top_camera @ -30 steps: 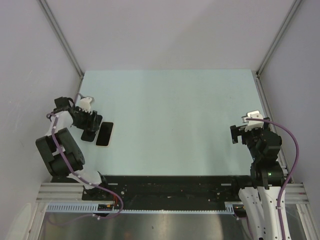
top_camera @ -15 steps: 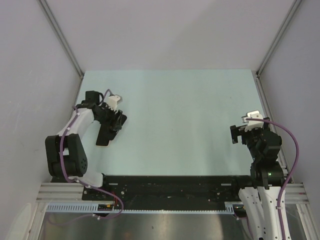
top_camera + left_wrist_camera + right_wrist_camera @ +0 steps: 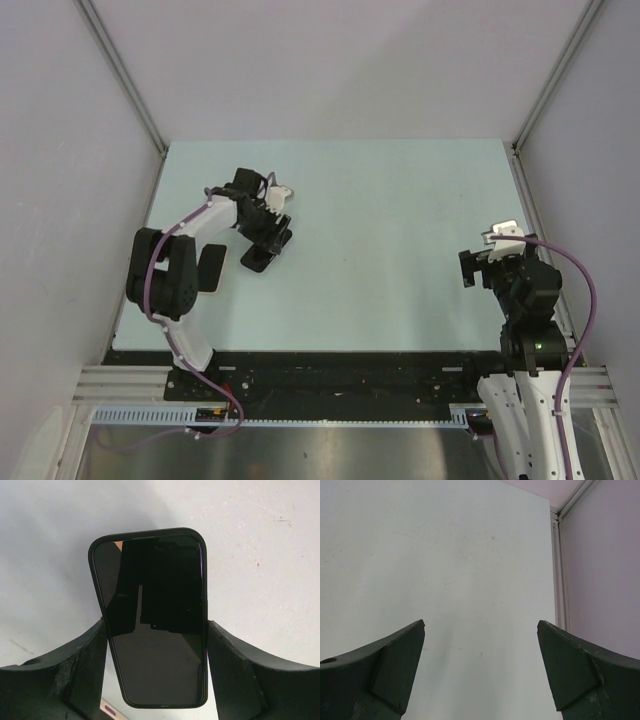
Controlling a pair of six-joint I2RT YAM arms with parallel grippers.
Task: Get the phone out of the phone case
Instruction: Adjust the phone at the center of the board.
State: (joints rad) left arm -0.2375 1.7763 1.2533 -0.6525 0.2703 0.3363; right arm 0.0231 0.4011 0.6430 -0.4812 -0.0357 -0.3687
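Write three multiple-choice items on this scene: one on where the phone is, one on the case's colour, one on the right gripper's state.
1. Where is the phone?
A. Between the fingers of the left gripper
B. At the table's right edge
C. Against the far wall

2. What colour is the case?
A. Red
B. Black
C. White

3. How is the right gripper?
A. Shut on the phone
B. Shut on nothing
C. Open, empty

Answers:
1 A, the left wrist view shows it between the two fingers.
2 B, its rim around the screen is black.
3 C, its fingers stand wide apart over bare table.
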